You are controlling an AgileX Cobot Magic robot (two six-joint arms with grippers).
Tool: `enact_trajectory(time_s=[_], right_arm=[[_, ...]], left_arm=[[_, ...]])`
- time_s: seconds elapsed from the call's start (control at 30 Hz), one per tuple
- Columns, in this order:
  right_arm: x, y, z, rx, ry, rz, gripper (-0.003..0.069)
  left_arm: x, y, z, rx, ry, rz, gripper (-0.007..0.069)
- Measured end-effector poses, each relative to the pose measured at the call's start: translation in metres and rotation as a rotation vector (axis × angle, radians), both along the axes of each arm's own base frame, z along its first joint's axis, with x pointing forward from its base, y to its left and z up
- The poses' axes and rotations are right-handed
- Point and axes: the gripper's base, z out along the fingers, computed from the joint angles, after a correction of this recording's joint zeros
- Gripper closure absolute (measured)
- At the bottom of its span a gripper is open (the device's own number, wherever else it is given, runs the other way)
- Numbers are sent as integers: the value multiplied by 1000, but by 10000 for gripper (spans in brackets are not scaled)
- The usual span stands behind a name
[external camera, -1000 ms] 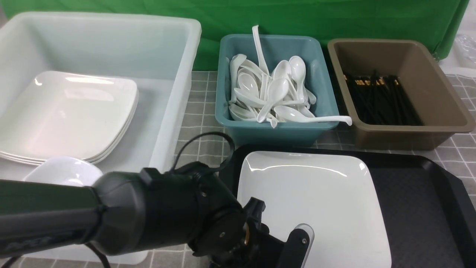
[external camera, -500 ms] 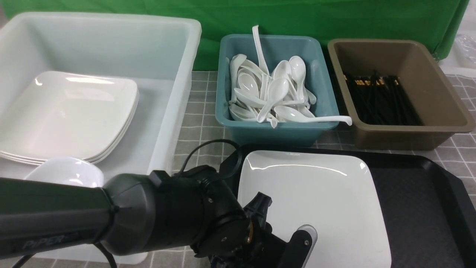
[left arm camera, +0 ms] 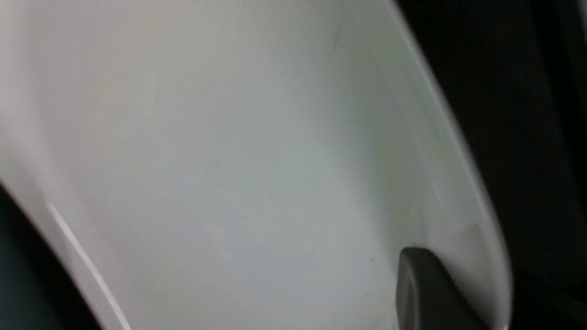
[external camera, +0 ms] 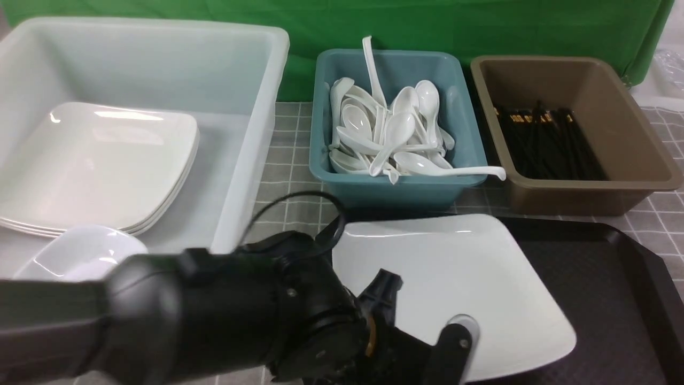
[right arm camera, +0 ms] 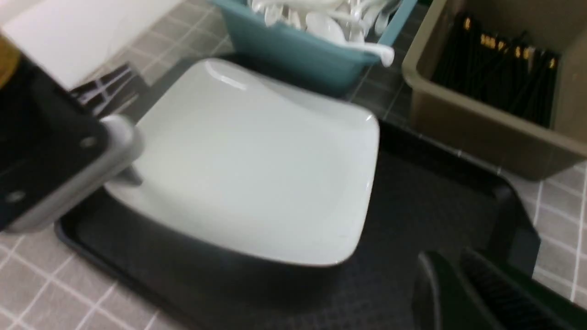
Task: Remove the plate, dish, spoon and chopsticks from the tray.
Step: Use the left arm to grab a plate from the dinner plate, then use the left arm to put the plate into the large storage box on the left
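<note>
The large white square plate [external camera: 454,272] is held tilted above the black tray [external camera: 604,278], its near edge raised. My left gripper [external camera: 460,336] is shut on the plate's near rim, with one finger on top and the other hidden beneath. In the left wrist view the plate [left arm camera: 229,160] fills the frame, with one finger [left arm camera: 426,293] on it. The right wrist view shows the plate [right arm camera: 257,160] over the tray [right arm camera: 412,206]. My right gripper [right arm camera: 454,284] hovers over the tray's right part, shut and empty. A small white dish [external camera: 80,254] lies in the white tub. No spoon or chopsticks show on the tray.
A big white tub [external camera: 251,160] at the left holds a stack of square plates [external camera: 96,166]. Behind the tray, a teal tub [external camera: 393,187] holds several white spoons and a brown tub [external camera: 582,192] holds black chopsticks. A green cloth hangs behind.
My left gripper has lifted the plate's near edge off the tray, so the plate now tilts and has shifted a little to the left. The left arm has risen.
</note>
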Motion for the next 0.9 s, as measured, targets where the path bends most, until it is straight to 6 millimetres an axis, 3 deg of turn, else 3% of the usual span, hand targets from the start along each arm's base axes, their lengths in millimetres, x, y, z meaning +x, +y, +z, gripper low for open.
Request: enact_trajectory(time_s=[0.07,0.1,0.23,0.53,0.7,0.8,0.9], right_arm=[[1,0,3,10,-23,0,563],[1,0,9,29,-70,0,560],[-1,0,26,69,-163,-1,557],[-9,-4,62,175,-268,-22,579],[5,2,72,181,-240,-30,635],[23,12,76,189,-179,-14,636],[38,25,78,187,-131,43,636]], left_arm=[[-8,-1,16,-44,-9,0,562],[-21,1,38,-95,-19,-9,586],[-43,13,70,-168,-10,-3,594],[-66,56,136,-424,-39,78,594],[-60,87,174,-551,-124,244,594],[-43,124,202,-585,-286,426,594],[-22,155,204,-492,-399,595,594]])
